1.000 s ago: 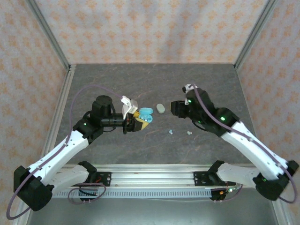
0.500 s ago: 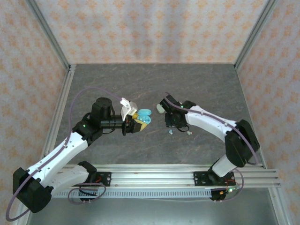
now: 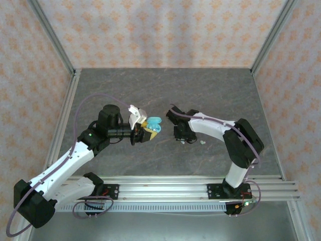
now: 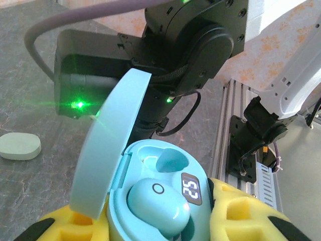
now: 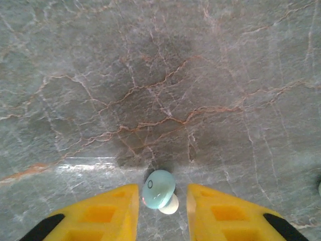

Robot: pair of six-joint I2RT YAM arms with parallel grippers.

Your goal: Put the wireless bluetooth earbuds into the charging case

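My left gripper (image 3: 148, 128) is shut on a light blue charging case (image 3: 154, 122), held above the table with its lid open. In the left wrist view the case (image 4: 120, 201) sits between the yellow pads (image 4: 241, 216). One earbud (image 4: 158, 206) lies in its near slot, the far slot (image 4: 170, 161) is empty, and a lit display shows digits. My right gripper (image 3: 180, 135) is low over the table, open. Its yellow fingers (image 5: 100, 216) stand on either side of a pale blue earbud (image 5: 159, 189) lying on the marble. The earbud is close to the left finger, with a gap on the right.
Another small pale piece (image 3: 202, 142) lies on the table just right of my right gripper. A closed pale green oval case (image 4: 19, 146) rests on the table behind the right wrist. Metal frame posts and patterned walls ring the dark marble table (image 3: 150, 90).
My right arm swung left and dropped to the table, bringing its fingers around the loose earbud, and its jaws narrowed. The left arm and the case have not moved.
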